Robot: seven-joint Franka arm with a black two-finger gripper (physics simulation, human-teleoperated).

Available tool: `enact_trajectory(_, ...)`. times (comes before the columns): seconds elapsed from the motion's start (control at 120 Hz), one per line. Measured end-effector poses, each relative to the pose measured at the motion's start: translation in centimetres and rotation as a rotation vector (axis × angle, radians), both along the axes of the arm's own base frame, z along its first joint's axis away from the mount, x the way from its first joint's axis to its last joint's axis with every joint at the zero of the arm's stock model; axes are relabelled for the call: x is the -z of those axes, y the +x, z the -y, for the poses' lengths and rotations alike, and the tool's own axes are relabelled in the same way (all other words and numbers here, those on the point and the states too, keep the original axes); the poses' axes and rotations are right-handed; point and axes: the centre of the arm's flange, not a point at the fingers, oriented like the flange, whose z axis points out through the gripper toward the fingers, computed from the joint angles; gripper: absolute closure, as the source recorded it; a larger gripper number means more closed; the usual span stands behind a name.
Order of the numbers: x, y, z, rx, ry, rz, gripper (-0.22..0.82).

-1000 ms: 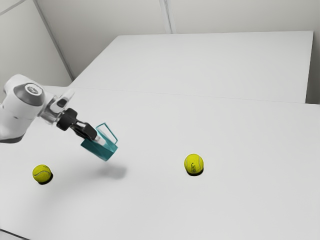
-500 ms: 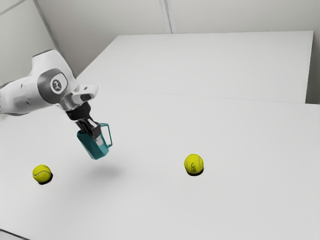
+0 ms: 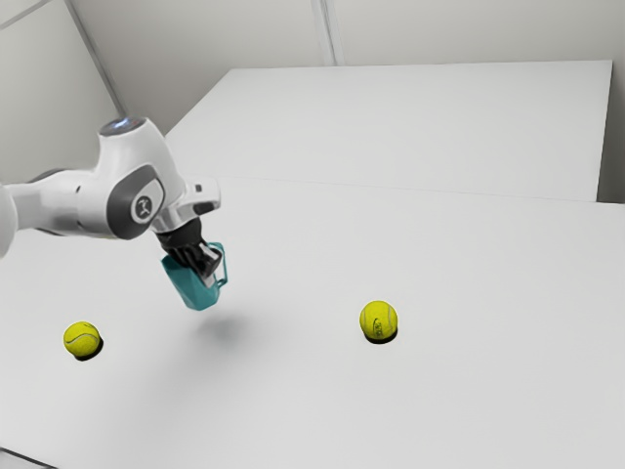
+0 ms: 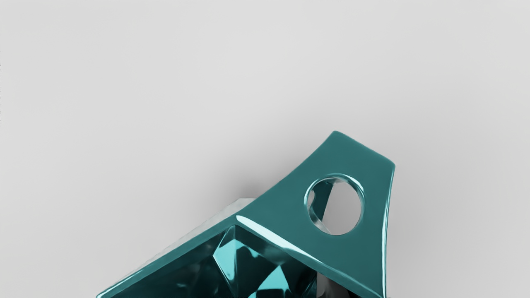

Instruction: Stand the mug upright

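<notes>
I'm seeing the exterior view looking from the arm's side, well back, facing down at a slant across the table. The wrist view is riding on the arm, peering down close over the mug. Both are sharing the mug and part of the table.

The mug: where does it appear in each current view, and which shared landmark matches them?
Exterior view: the mug is tilted in the gripper, above the table, nearer the tennis ball at the exterior view's left.
Wrist view: right at the gripper, its rim toward the camera.
Shared landmark: the mug's handle.
</notes>
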Motion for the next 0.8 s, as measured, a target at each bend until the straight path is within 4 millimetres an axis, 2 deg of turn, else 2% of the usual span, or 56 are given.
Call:
enact_trajectory(0.25, 2.0, -0.2, 0.9, -0.077, 0.004, 0.055, 0.77)
enact_trajectory(0.8, 5.7, 0.6, 1.5, -0.188, -0.019, 0.036, 0.77)
